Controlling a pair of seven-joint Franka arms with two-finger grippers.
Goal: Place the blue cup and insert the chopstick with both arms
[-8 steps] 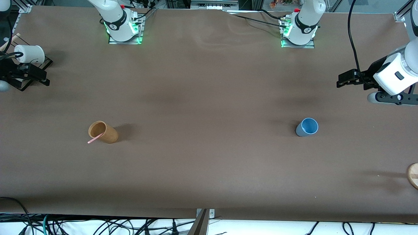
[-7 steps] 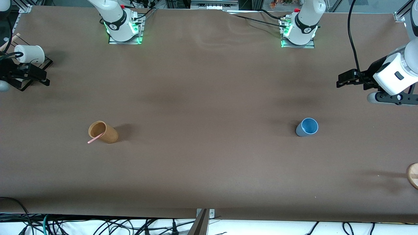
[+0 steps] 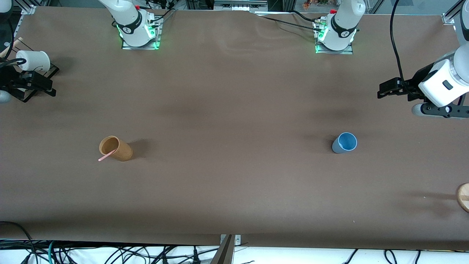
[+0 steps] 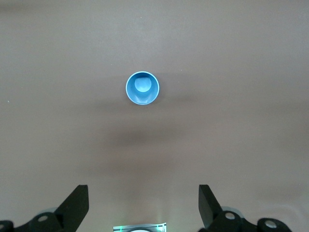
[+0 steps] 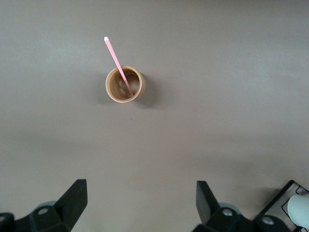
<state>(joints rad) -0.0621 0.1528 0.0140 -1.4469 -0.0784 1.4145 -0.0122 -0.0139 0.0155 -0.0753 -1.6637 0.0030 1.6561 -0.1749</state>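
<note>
The blue cup (image 3: 344,143) stands upright and empty on the table toward the left arm's end; it also shows in the left wrist view (image 4: 142,88). The pink chopstick (image 3: 106,156) leans in a tan cup (image 3: 115,148) toward the right arm's end, its tip sticking out over the rim; the right wrist view shows the chopstick (image 5: 116,57) and the tan cup (image 5: 124,85). My left gripper (image 3: 384,90) (image 4: 143,205) is open and empty, high over bare table at its end. My right gripper (image 3: 49,88) (image 5: 140,203) is open and empty, high over its end.
A white cup (image 3: 33,61) sits on a black stand (image 3: 51,70) under the right gripper, at the table's edge. A round wooden piece (image 3: 464,197) lies at the edge of the left arm's end. Cables run along the table's front edge.
</note>
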